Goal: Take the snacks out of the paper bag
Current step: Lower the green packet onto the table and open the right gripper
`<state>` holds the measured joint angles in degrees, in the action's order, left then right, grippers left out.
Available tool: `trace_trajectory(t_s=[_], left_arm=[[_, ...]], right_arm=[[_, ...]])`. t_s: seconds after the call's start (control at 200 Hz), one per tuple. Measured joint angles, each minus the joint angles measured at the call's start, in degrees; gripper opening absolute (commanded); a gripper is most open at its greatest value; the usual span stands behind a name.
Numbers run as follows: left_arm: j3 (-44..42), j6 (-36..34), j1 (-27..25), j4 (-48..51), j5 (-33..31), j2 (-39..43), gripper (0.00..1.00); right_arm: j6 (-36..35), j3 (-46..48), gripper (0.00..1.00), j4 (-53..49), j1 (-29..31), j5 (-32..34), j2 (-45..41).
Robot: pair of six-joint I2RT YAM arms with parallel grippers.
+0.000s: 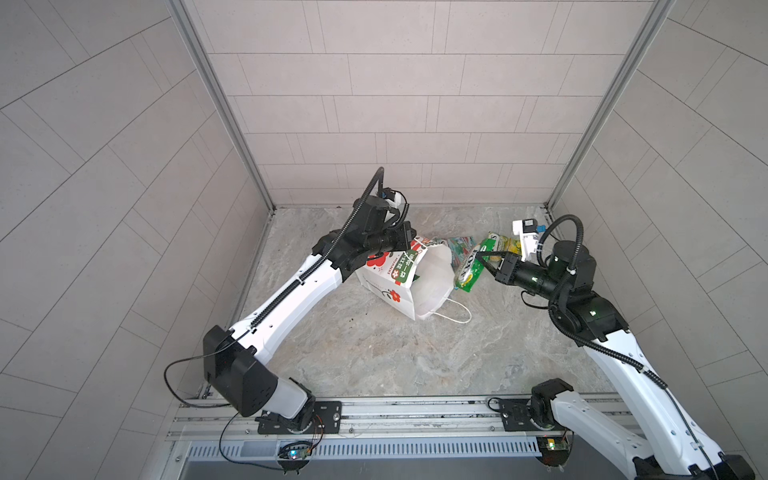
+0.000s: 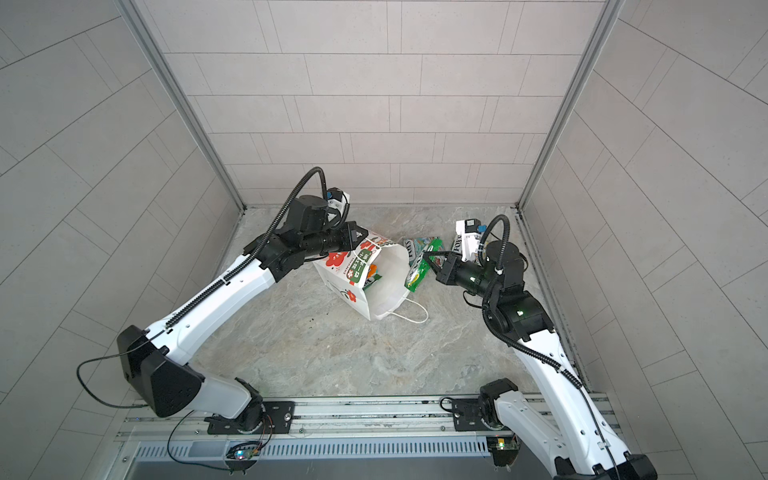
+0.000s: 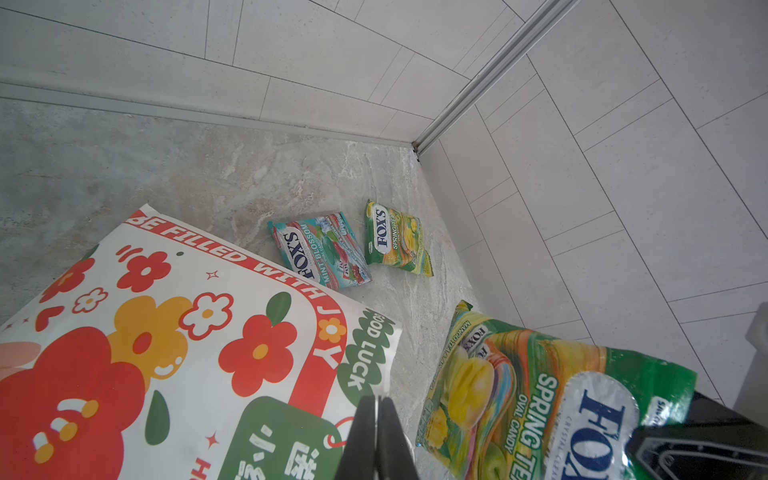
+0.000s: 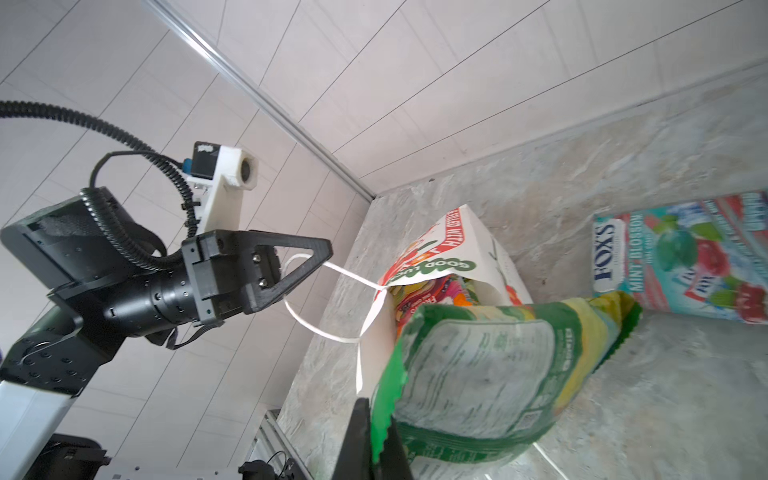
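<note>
The white paper bag lies tipped with its mouth toward the right arm. My left gripper is shut on the bag's upper white cord handle and holds that rim up. My right gripper is shut on the edge of a yellow-green snack packet, which hangs just outside the bag's mouth. A teal-red packet and another yellow-green packet lie flat behind it. More packets show inside the bag.
The bag's lower cord handle trails on the marble tabletop. Tiled walls close the back and both sides, and the lying packets sit near the back right corner. A metal rail runs along the front edge.
</note>
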<state>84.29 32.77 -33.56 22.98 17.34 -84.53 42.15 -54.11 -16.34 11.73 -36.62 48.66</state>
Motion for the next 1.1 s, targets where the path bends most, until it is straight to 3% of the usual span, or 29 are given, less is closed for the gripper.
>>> trace_trajectory(t_s=[0.255,0.54,0.826,1.101], left_arm=[[-0.1,0.0,0.0,0.0,0.3,0.0,0.0],[-1.0,0.0,0.0,0.0,0.3,0.3,0.0],[-1.8,-0.2,0.0,0.0,-0.9,1.9,0.0],[-2.1,-0.2,0.0,0.0,-1.5,2.7,0.0]], right_arm=[[-4.7,0.8,0.0,-8.2,-6.0,1.5,-0.2],[-11.4,5.4,0.0,-11.1,-6.9,4.1,4.1],[-12.1,9.8,0.0,-3.0,-6.8,-2.2,13.3],[-6.6,9.8,0.0,9.5,-5.6,-10.0,22.2]])
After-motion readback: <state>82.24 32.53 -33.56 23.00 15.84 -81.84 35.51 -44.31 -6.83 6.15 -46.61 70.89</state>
